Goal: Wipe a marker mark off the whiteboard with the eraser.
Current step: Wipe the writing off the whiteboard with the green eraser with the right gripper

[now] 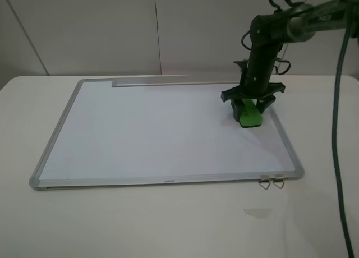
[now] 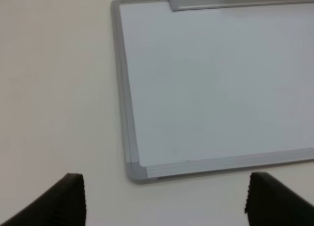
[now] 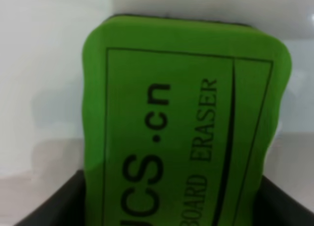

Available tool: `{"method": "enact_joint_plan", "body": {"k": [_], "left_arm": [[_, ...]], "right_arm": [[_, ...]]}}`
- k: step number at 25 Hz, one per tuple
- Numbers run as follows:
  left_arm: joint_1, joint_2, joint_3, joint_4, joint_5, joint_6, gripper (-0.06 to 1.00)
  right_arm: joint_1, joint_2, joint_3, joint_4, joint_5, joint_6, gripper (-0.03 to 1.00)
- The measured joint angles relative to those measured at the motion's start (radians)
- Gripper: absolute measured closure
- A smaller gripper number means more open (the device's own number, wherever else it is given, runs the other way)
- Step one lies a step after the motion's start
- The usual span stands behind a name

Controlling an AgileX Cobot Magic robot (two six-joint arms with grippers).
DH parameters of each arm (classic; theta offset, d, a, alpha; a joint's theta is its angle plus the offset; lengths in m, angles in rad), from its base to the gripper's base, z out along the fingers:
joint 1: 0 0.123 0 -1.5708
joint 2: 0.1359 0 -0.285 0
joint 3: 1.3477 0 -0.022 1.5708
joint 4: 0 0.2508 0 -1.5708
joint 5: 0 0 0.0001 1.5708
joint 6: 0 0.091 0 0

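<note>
Pinching the green eraser [image 1: 251,118] between its fingers, the right gripper [image 1: 249,107] holds it down on the whiteboard [image 1: 157,129], near the board's right edge and far corner. The left gripper [image 2: 166,201] hangs spread wide over the table [image 2: 54,88], just beside another board corner.

Pale tabletop [image 1: 168,224] beneath a white panelled wall [image 1: 101,28]

We're looking at a plain off-white worktop [image 1: 168,224] with a faint greyish patch [image 1: 258,212] near the front right. Behind it we see a pale panelled wall [image 1: 112,28] with thin seams.
</note>
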Motion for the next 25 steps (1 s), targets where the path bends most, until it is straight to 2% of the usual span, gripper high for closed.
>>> {"method": "enact_joint_plan", "body": {"k": [3,15,20,25], "left_arm": [[-0.003,0.000,0.000,0.000,0.000,0.000,0.26],[-0.003,0.000,0.000,0.000,0.000,0.000,0.26],[-0.003,0.000,0.000,0.000,0.000,0.000,0.26],[-0.003,0.000,0.000,0.000,0.000,0.000,0.26]], "right_arm": [[-0.028,0.000,-0.001,0.005,0.008,0.011,0.36],[-0.027,-0.004,0.000,0.008,0.061,0.049,0.36],[-0.027,-0.043,0.080,0.017,0.065,0.054,0.36],[-0.027,-0.111,0.231,0.022,0.053,0.070,0.37]]}}
